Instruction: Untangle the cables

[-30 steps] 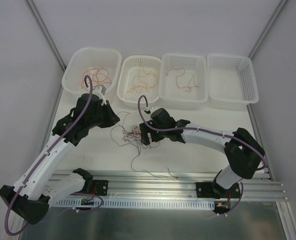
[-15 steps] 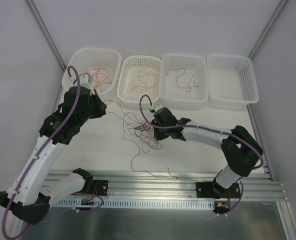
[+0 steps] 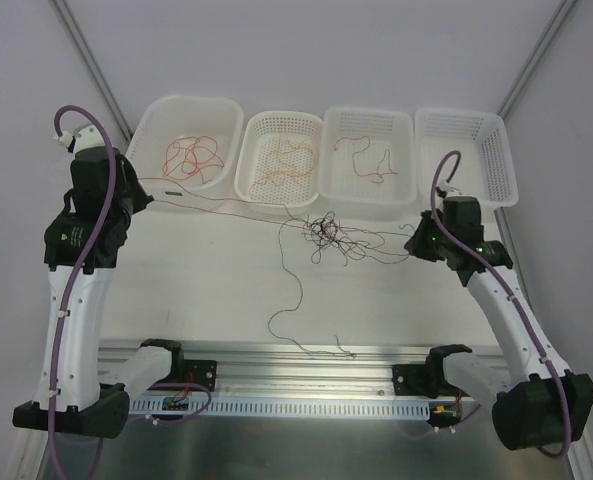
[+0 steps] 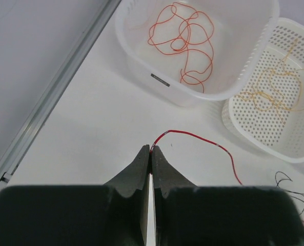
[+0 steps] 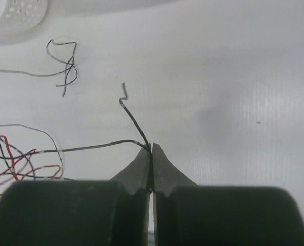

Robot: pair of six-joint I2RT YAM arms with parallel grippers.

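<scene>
The cables (image 3: pixel 326 232) form a small red and black tangle in mid-table, in front of the baskets. From it a thin red cable (image 4: pixel 203 137) stretches left to my left gripper (image 3: pixel 139 186), which is shut on it partway along. A black cable (image 5: pixel 90 148) runs right from the tangle to my right gripper (image 3: pixel 413 243), whose tips (image 5: pixel 152 147) are shut on it, a short end sticking out beyond them. One loose dark strand (image 3: pixel 294 300) trails from the tangle toward the front rail. Part of the tangle (image 5: pixel 13 164) shows at the left edge of the right wrist view.
Four white baskets line the back. The leftmost basket (image 3: pixel 151 125) holds red-orange cables, the second basket (image 3: pixel 244 165) orange ones, the third basket (image 3: pixel 331 185) a red one, and the rightmost basket (image 3: pixel 496 150) shows none. A metal rail (image 3: pixel 306 362) runs along the near edge.
Both arms swung apart, the left up and left, the right far to the right. The right gripper shut on the black cable. The tangle rose, shifted right and stretched out.
</scene>
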